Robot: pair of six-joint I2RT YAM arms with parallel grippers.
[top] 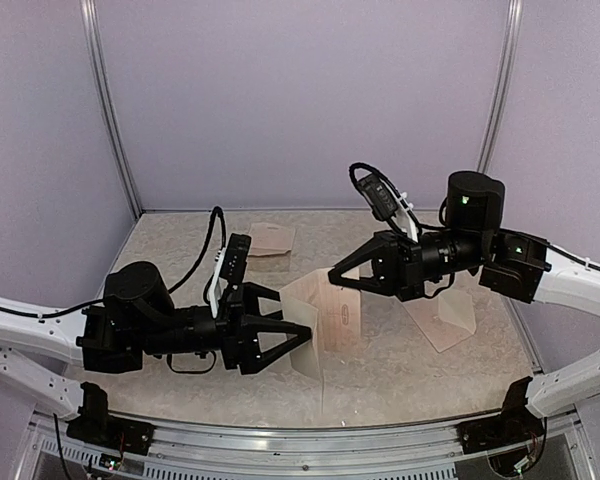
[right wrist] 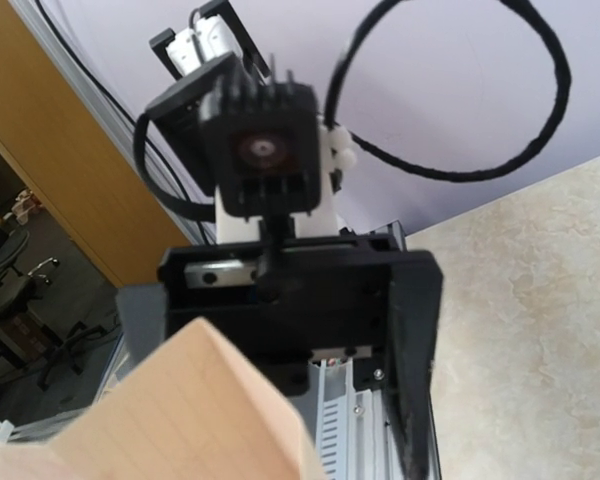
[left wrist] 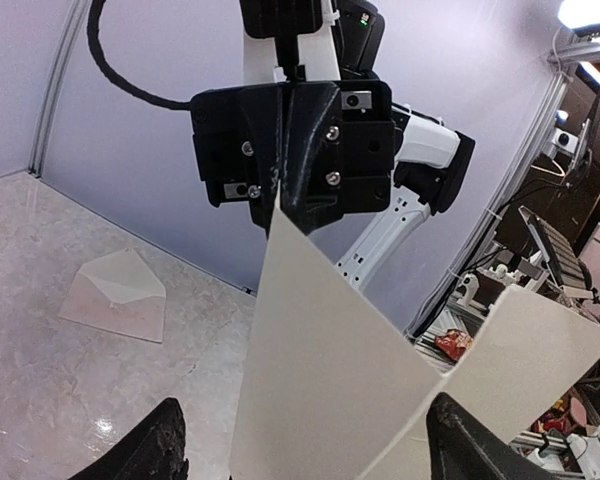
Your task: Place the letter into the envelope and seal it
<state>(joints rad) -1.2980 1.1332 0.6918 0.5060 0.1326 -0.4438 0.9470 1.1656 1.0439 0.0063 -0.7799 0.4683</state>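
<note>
The letter (top: 325, 320) is a pale folded sheet held up above the table between the two arms; it fills the lower middle of the left wrist view (left wrist: 330, 380) and shows as lined peach paper in the right wrist view (right wrist: 180, 420). My right gripper (top: 332, 272) is shut on the letter's top corner, which is plain in the left wrist view (left wrist: 280, 200). My left gripper (top: 296, 318) is open, its fingers (left wrist: 160, 450) spread wide on either side of the letter's lower part. The envelope (top: 270, 238) lies flat at the right, under the right arm, with its flap open (left wrist: 120, 295).
A pale sheet (top: 445, 315) lies on the table at the back. Lilac walls close the back and both sides. The left gripper's body (right wrist: 300, 290) faces the right wrist camera closely.
</note>
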